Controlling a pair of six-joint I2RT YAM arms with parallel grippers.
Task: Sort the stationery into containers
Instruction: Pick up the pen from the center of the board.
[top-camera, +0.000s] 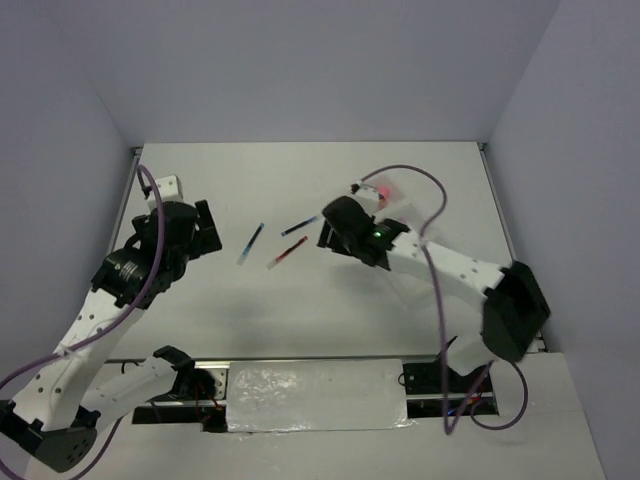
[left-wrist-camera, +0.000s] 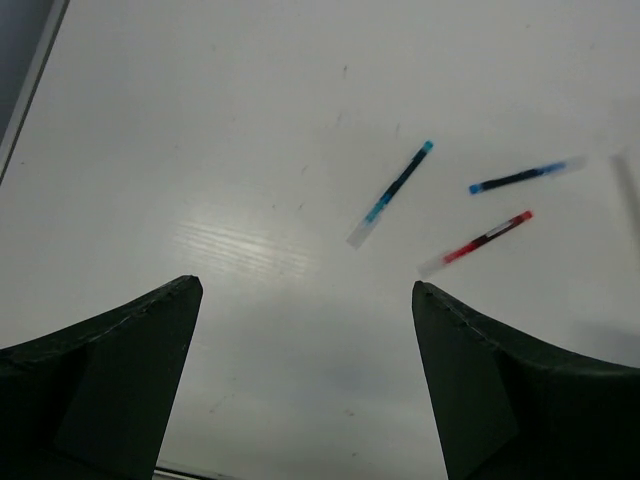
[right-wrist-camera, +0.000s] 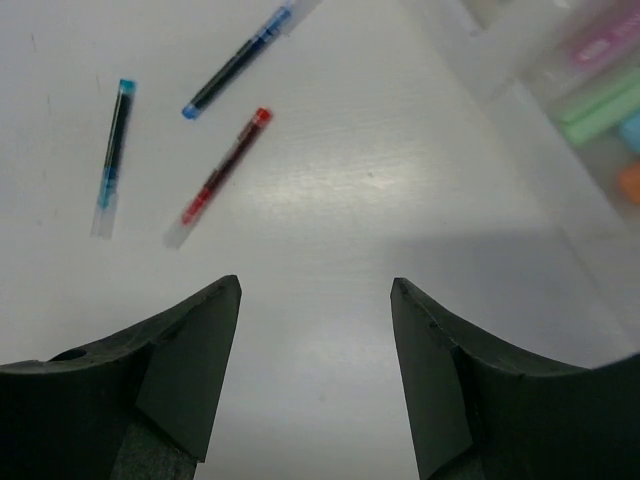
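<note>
Three thin pens lie together mid-table: a teal pen (top-camera: 251, 243), a dark-blue pen (top-camera: 295, 225) and a red pen (top-camera: 288, 252). My left gripper (top-camera: 207, 236) is open and empty, left of the pens. In its wrist view (left-wrist-camera: 305, 286) the teal pen (left-wrist-camera: 392, 192), dark-blue pen (left-wrist-camera: 520, 178) and red pen (left-wrist-camera: 480, 240) lie ahead. My right gripper (top-camera: 324, 231) is open and empty, just right of the pens; the pens lie ahead-left of it in its own view (right-wrist-camera: 315, 284). The translucent tray (right-wrist-camera: 520, 85) holds green, pink, blue and orange sticks. In the top view the right arm mostly hides the tray (top-camera: 400, 208).
A crinkled clear plastic sheet (top-camera: 315, 395) lies at the near edge between the arm bases. Pale walls close the table at the back and sides. The purple cables (top-camera: 440, 290) loop over both arms.
</note>
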